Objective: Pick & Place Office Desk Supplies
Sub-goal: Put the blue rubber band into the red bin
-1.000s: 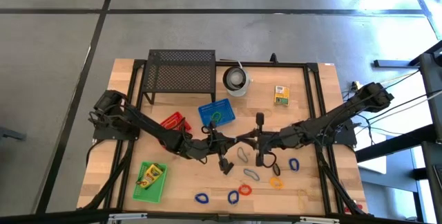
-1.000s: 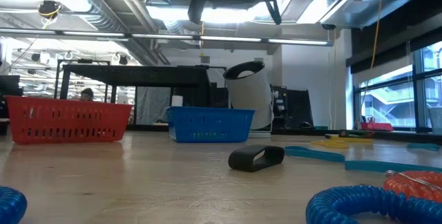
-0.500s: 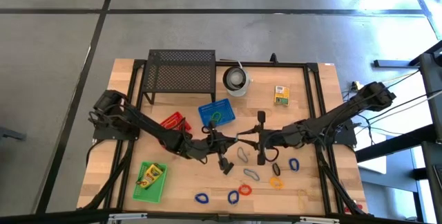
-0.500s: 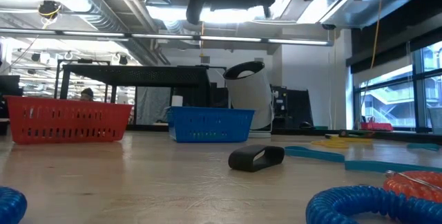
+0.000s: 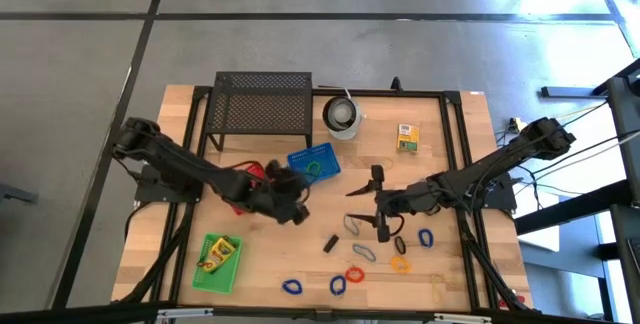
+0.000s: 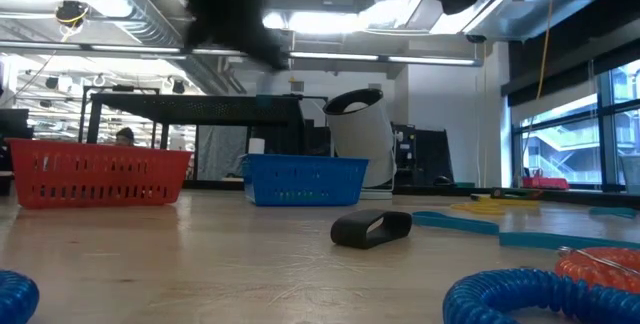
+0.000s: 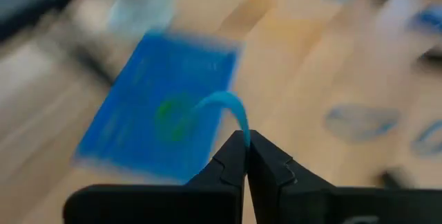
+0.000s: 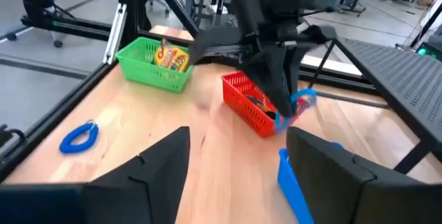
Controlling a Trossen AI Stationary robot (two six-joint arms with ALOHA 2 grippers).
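Note:
My left gripper is shut on a thin blue loop above the near edge of the blue basket, which has a green loop in it. My right gripper stands open in mid-air at the table's middle, level, facing the left gripper with nothing between its fingers. Several loops lie on the table near it: grey, orange, red, blue. A black band loop sits on the wood. One crayon box lies at the far right. My left gripper pinches the blue loop by a short stretch of its band between its two fingertips. The fingers slant down toward the table's right. The rest of the loop curls out beyond the fingertips, clear of the table and of the baskets.
A red basket stands left of the blue one. A green basket with a crayon box sits near the front left. The black mesh stand and white cup stand along the far edge.
My right gripper has opened and let go of the blue loop, staying in place. My left gripper, still shut on the loop, has drawn away from it toward the table's left and far side, over the blue basket, tipping its wrist.

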